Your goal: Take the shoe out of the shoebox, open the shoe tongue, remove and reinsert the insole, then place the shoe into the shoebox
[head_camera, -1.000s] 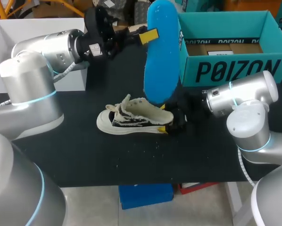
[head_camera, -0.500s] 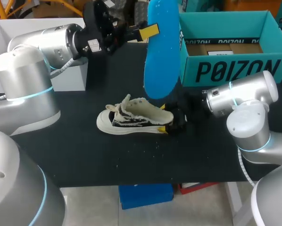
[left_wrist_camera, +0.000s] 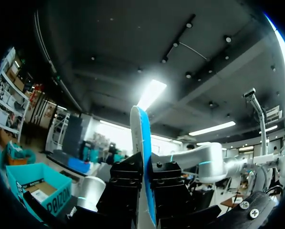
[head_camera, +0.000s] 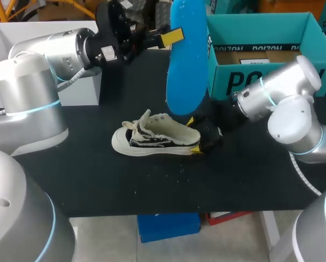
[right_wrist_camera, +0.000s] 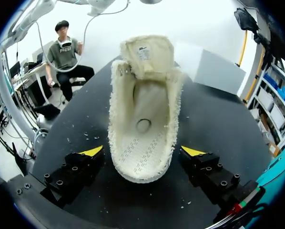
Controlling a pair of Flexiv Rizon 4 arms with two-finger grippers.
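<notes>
A cream and black shoe [head_camera: 155, 136] lies on its sole on the black table [head_camera: 125, 180], toe to the left, its tongue folded up. My right gripper [head_camera: 194, 136] stands open around the heel; in the right wrist view its fingertips [right_wrist_camera: 92, 151] stay clear of both sides of the shoe [right_wrist_camera: 143, 124], whose inside is bare. The blue insole [head_camera: 187, 60] hangs upright above the table, with my left gripper [head_camera: 173, 38] shut on its upper edge. The left wrist view shows the insole [left_wrist_camera: 141, 143] edge-on between the fingers of the left gripper [left_wrist_camera: 145, 174].
The teal shoebox [head_camera: 266, 82] stands open at the back right, close behind my right arm, with brown card inside. A white box [head_camera: 21, 38] sits at the back left under my left arm. Small crumbs dot the table in front of the shoe.
My right gripper's fingers spread wider around the heel and its arm swung upward. The left arm shifted slightly back and up with the insole, then held still.
</notes>
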